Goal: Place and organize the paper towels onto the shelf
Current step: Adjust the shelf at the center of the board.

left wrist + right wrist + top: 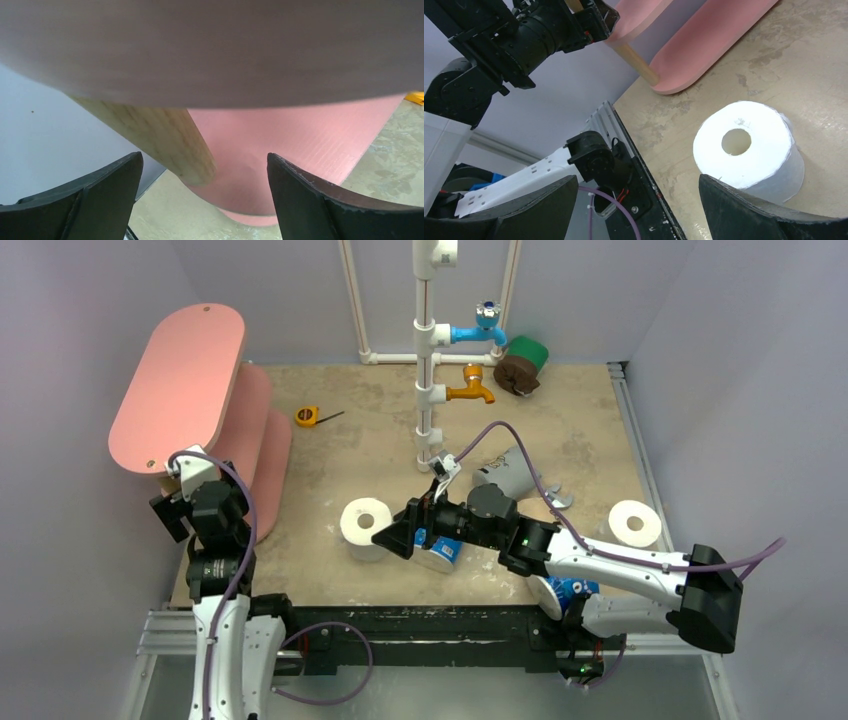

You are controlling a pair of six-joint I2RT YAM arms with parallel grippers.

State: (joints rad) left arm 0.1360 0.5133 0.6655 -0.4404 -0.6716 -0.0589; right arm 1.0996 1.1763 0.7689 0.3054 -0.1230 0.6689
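Observation:
The pink shelf [180, 380] stands at the table's left edge. My left gripper [205, 200] is open at its near end, facing a wooden post [165, 137] and a lower pink board [300, 140], with nothing between its fingers. A bare white paper towel roll [365, 527] stands upright mid-table. My right gripper [393, 537] is open right beside it; in the right wrist view the roll [749, 150] sits just past the right finger [764, 215], not between the jaws. A blue printed roll [440, 552] lies under the right arm.
Another white roll [635, 523] stands at the right and a grey roll [510, 475] lies near the pipe frame [428, 360]. Green and brown rolls [522, 365] sit at the back. A blue roll [570, 592] lies by the right arm's base. A yellow tape measure [308, 416] lies near the shelf.

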